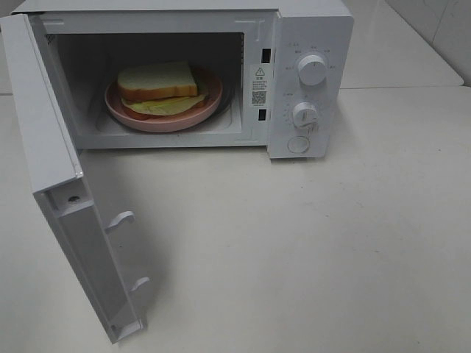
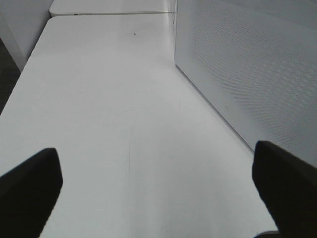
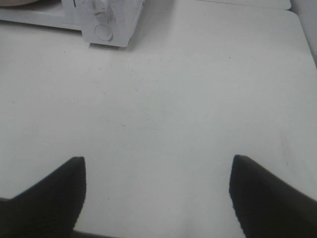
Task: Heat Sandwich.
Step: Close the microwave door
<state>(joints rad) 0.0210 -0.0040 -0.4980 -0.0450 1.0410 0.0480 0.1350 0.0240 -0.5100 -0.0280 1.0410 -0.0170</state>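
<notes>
As door (image 1: 88, 257) stands open, square spongy sandwich (image 1: 157, 79) tops round pink plate (image 1: 169, 123).

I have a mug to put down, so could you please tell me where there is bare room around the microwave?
The table is bare in front of the microwave, from the open door rightward, and beside the control panel. The cavity is crowded: the pink plate with the sandwich nearly fills its floor.

sandwich (image 1: 158, 82) on plate (image 1: 165, 118) inside open microwave (image 1: 309, 44) on table (image 1: 331, 243)
</notes>
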